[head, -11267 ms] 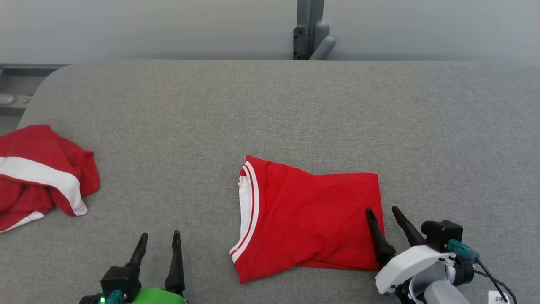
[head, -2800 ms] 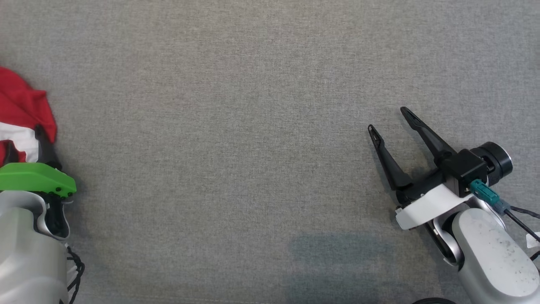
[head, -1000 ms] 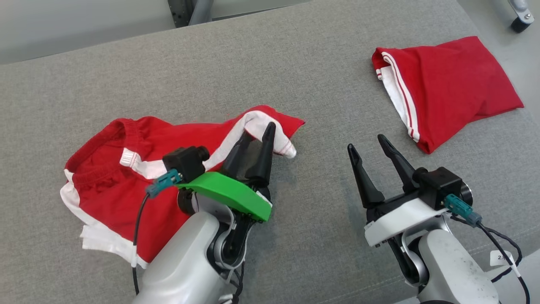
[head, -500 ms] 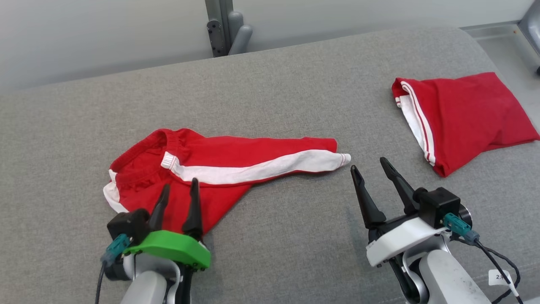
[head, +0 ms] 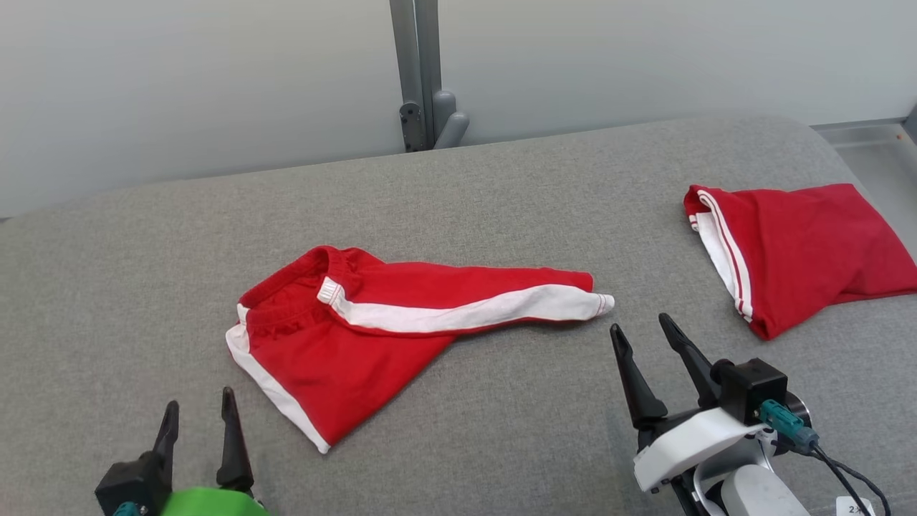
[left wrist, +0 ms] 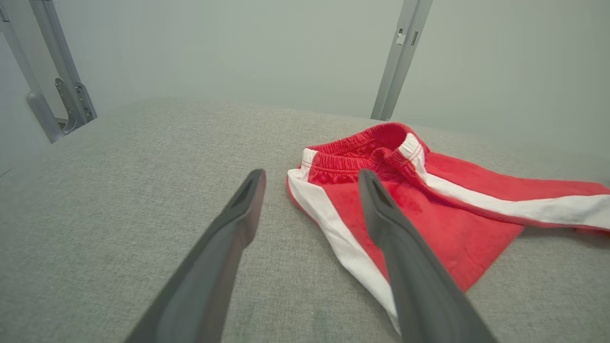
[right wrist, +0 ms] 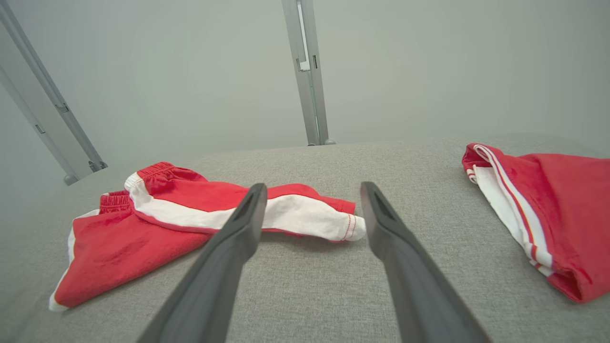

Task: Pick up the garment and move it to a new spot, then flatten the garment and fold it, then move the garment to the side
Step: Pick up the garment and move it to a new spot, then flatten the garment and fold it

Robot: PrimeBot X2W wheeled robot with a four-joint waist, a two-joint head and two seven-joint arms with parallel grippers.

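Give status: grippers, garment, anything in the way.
Left gripper: jaws open, empty. Right gripper: same. Red shorts on the table, twisted, not flat. Folded red shirt far right, nothing in the way.

You've got the garment (head: 344, 358), a pair of red shorts with white side stripes, lying unfolded on the grey surface (head: 501, 179) just left of the centre of the head view. Its gathered waistband (head: 286, 276) sits at the upper left of the cloth and is rumpled. One leg stretches out to the right, carrying a long white stripe (head: 466, 314) that ends near mid-frame, while the other spreads down toward the lower middle, edged by a second white stripe (head: 276, 394).
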